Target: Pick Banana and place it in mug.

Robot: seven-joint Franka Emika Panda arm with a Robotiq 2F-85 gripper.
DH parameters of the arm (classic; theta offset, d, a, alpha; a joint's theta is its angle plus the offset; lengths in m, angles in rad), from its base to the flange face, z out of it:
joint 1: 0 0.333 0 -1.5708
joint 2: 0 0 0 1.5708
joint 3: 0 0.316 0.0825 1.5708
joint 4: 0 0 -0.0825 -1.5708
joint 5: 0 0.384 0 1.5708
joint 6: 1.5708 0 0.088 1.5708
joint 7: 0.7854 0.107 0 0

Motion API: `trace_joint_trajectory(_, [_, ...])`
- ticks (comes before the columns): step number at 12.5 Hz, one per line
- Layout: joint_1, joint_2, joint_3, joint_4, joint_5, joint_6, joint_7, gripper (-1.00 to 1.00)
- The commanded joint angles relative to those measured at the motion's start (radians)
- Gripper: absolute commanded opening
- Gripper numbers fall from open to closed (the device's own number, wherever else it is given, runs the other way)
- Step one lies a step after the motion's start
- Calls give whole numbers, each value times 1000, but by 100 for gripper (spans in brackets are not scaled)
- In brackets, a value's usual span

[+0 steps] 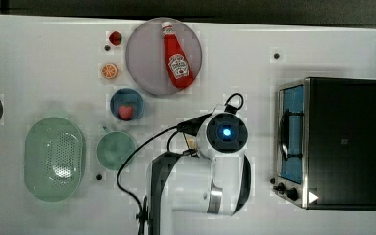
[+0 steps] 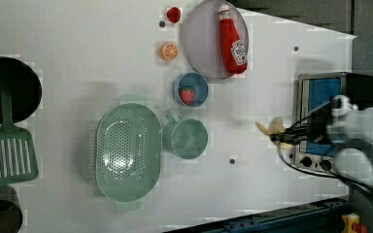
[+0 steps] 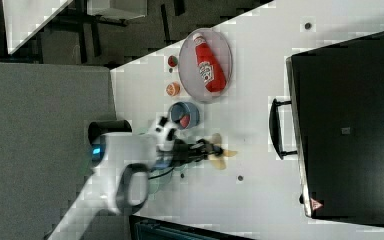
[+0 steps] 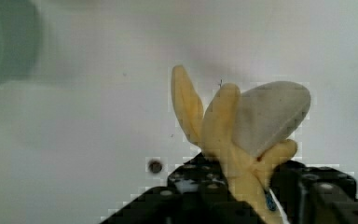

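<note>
I have the banana (image 4: 235, 135) clenched in the end effector (image 4: 242, 186); in the wrist view the black fingers close on its lower end and the peeled yellow flaps and pale flesh stick out beyond them. In the left view the fruit (image 2: 274, 128) juts from the end effector (image 2: 286, 138) toward the left view's left, hanging over bare desk (image 2: 252, 194) in front of the toaster oven (image 2: 320, 97), and I judge it lifted clear of the surface.

The relation that matters: the mug (image 2: 189, 138) lies well apart from the held banana, toward the left view's left, roughly along the line the fruit's long axis points. In the top view the mug (image 1: 116, 151) sits to the top view's left of the arm. So I read the coming move as a carry across to above the mug's opening, then a release.

The mug looks empty. Just beside it, the blue cup (image 2: 193, 90) holds a strawberry (image 2: 187, 95), the perforated basket (image 2: 126, 153) holds nothing I can see, and the grey plate (image 2: 199, 53) carries the ketchup bottle (image 2: 231, 43). I must not mistake the blue cup for the target.
</note>
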Motion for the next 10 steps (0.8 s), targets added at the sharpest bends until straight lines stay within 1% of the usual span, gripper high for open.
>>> trace_joint_trajectory(1, [24,-118,36,97,-18,-119,23,-36])
trace_joint_trajectory(3, [31,-156,77,118,-15,-188,128,-36])
trace_joint_trajectory(6, [51,-166,164,119,5,-201,242,-36])
trace_joint_trajectory(10, [68,-153,310,119,95,-199,506,-36])
